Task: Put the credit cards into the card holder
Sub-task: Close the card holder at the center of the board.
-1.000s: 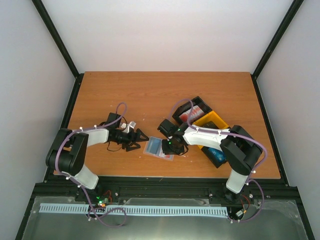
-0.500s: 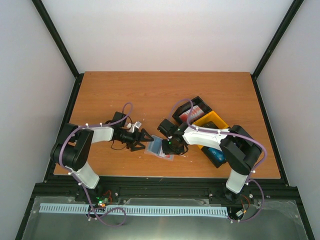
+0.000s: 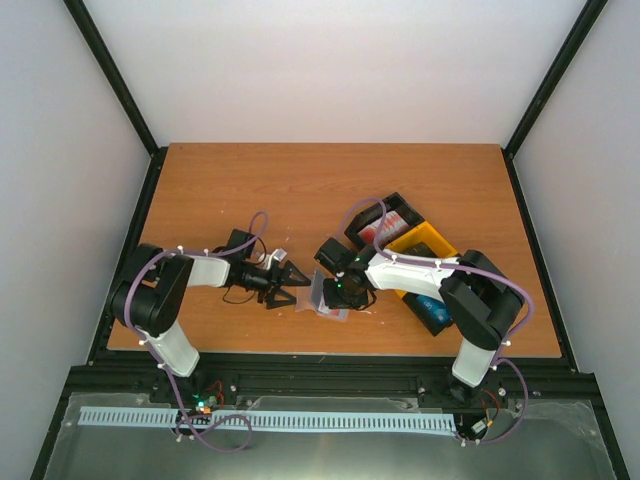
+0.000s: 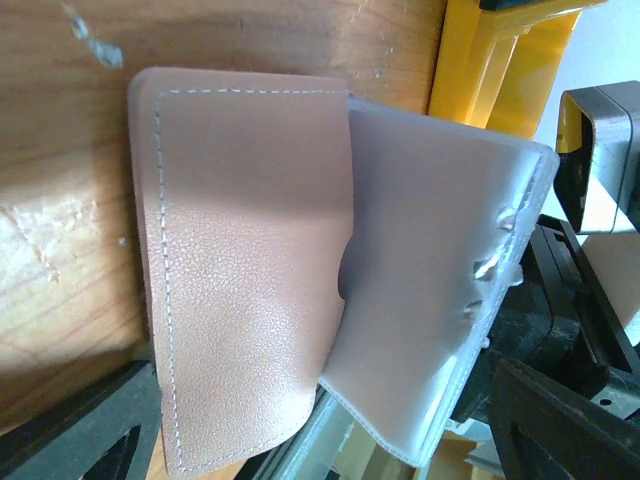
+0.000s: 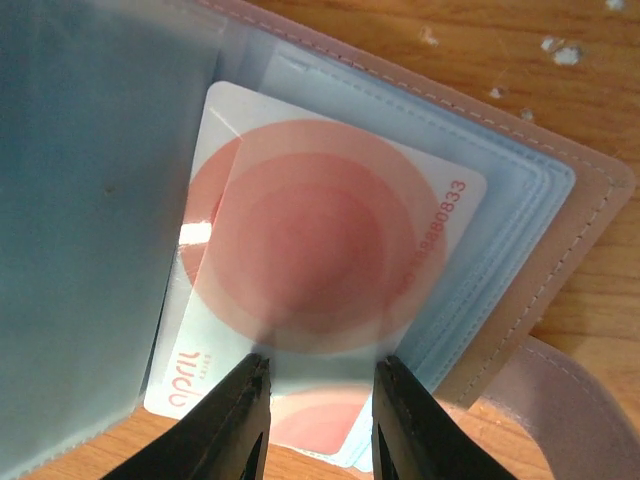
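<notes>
Card meets pocket: the right arm's tool [image 5: 320,385] stood part open over the near edge of a red-and-white plastic credit card [image 5: 310,300]. The card's far end lay at the pale see-through pockets of the tan-brown folding card holder [image 4: 240,270]; whether it had entered a sleeve could not be told. The holder lay open on the wooden desk [image 3: 300,190], towards the near edge and just left of the black-and-yellow three-compartment tray [image 3: 420,243]. The left arm's tool [image 3: 297,283] stood at the holder's left side, jaws wide apart, gripping nothing visible.

Done well, the step probably called for keeping the card flat and square to the pocket mouth. It should be pushed along its length rather than downward (the soft sleeves looked likely to buckle or fan up). The left tool seemed best used to steady the cover, so the holder would not slide under the push. Drawing back should wait until most of the card was seated.

Only the right wrist view showed a second similar card [image 5: 440,215] beneath the first one, with printed digits along its edge. Only the left wrist view showed the stitched outer cover, the clear sleeves fanned off it. Only the top view showed both arms meeting at the holder, with a red card [image 3: 380,232] and a blue card [image 3: 432,308] lying in the tray.
</notes>
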`<state>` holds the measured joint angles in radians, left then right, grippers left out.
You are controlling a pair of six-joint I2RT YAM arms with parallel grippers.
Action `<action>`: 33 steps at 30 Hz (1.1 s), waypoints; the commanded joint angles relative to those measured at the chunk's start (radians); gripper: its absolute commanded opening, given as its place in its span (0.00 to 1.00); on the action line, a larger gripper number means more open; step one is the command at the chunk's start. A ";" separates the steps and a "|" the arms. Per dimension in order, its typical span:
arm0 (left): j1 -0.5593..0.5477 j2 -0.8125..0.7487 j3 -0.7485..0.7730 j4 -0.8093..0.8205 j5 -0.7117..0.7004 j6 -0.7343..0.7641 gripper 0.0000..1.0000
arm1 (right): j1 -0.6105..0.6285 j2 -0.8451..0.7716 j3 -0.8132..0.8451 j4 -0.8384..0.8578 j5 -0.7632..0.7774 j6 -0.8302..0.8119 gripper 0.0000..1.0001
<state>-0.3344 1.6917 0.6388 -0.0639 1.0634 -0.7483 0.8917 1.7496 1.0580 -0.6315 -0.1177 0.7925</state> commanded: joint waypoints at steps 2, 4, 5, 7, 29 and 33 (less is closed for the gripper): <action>-0.019 0.012 -0.022 0.089 0.088 -0.083 0.91 | 0.002 0.034 -0.035 0.025 -0.010 0.016 0.30; -0.024 0.013 -0.028 0.089 0.090 -0.093 0.92 | 0.003 0.034 -0.038 0.028 -0.012 0.016 0.30; -0.026 0.014 -0.032 0.090 0.089 -0.100 0.92 | 0.002 0.034 -0.038 0.028 -0.011 0.017 0.30; -0.035 0.016 -0.039 0.087 0.083 -0.109 0.92 | 0.002 0.034 -0.039 0.031 -0.014 0.018 0.30; -0.051 -0.122 -0.163 0.599 -0.075 -0.460 0.93 | 0.001 0.016 -0.079 0.062 -0.018 0.025 0.30; -0.054 -0.093 -0.178 0.662 -0.035 -0.564 0.93 | 0.001 0.007 -0.085 0.063 -0.017 0.024 0.30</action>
<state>-0.3733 1.5814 0.4694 0.4488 0.9833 -1.1835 0.8906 1.7283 1.0168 -0.5732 -0.1257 0.8093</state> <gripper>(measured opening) 0.928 0.300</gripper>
